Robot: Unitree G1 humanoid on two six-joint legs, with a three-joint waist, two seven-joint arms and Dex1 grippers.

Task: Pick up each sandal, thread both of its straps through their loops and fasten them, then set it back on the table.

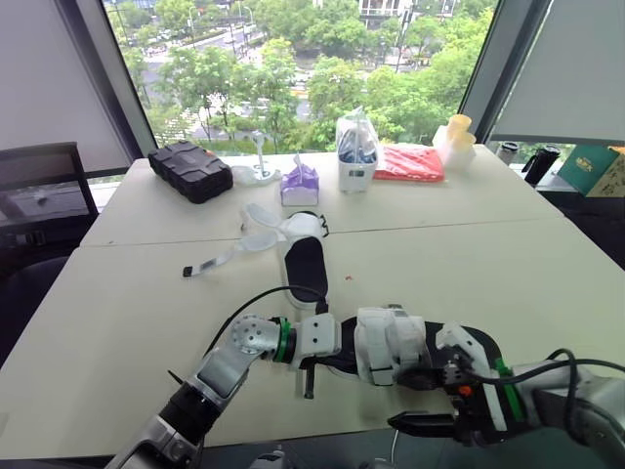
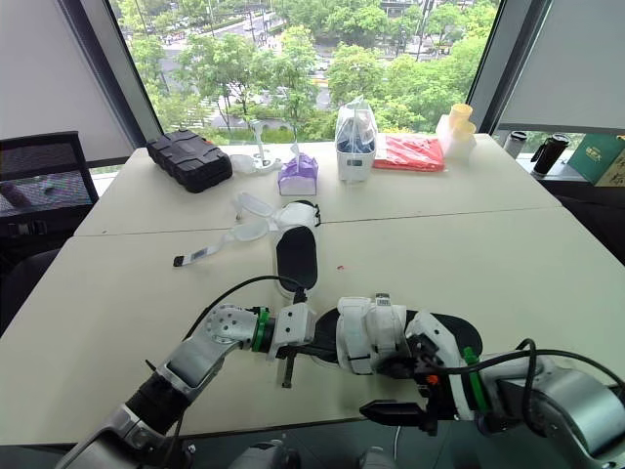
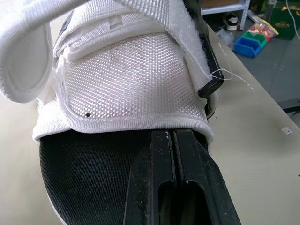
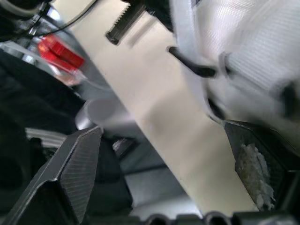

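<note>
Spread right fingers [image 4: 77,164], closed left fingers [image 3: 150,187], sandal [image 3: 131,79]

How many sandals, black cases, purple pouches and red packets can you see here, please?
White-strapped sandals with black footbeds: 2
Black ribbed hard case: 1
Purple soft pouch: 1
Red plastic packet: 1
Total: 5

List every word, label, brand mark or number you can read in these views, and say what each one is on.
No text is legible.
Green cardboard box at the far right: pale print, too small to read.
Clear plastic bag with dark blue contents: any print is too small to read.
Purple soft packet: no readable marking.
White woven-fabric sandal with black footbed: no label or brand visible.
</note>
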